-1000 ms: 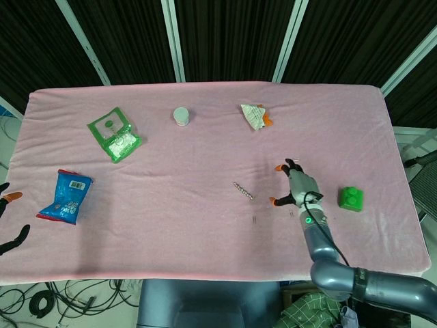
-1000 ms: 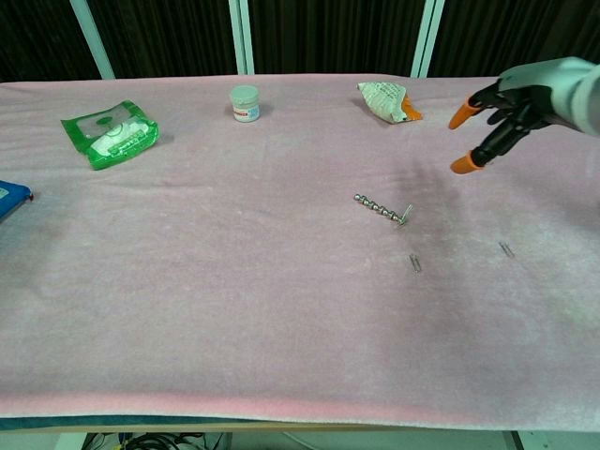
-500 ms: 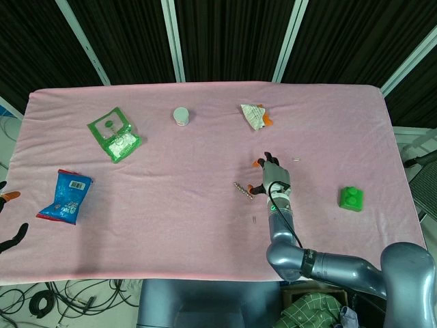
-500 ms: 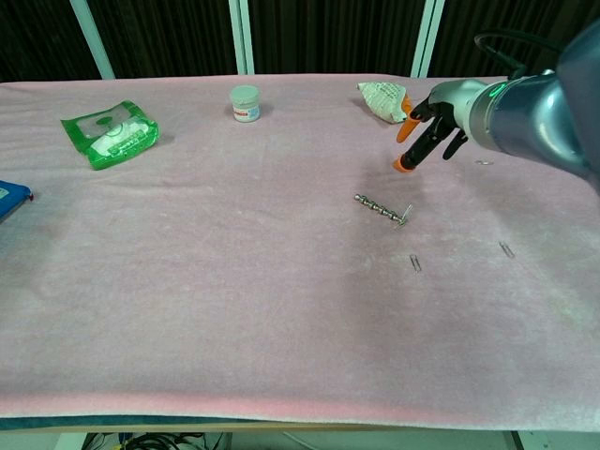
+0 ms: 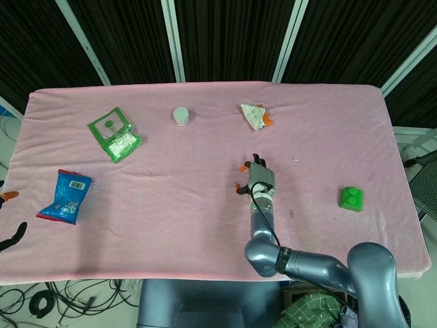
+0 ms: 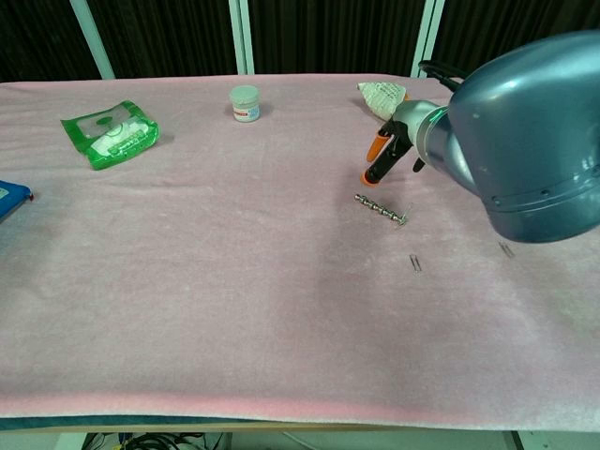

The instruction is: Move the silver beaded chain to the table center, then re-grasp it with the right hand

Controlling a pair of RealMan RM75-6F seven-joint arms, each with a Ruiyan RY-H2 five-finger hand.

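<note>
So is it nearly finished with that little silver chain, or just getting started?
Just getting started. The silver beaded chain still lies near the table's middle, not yet moved. The right hand hovers just above it, fingers apart, holding nothing. The grasp is left.

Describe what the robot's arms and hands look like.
The right arm is a glossy grey-blue rounded shell with a black ring joint and a thin black cable along the wrist. Its robot hand has dark fingers with orange tips. The left robot hand shows only dark fingers, one orange-tipped, at the frame edge.
</note>
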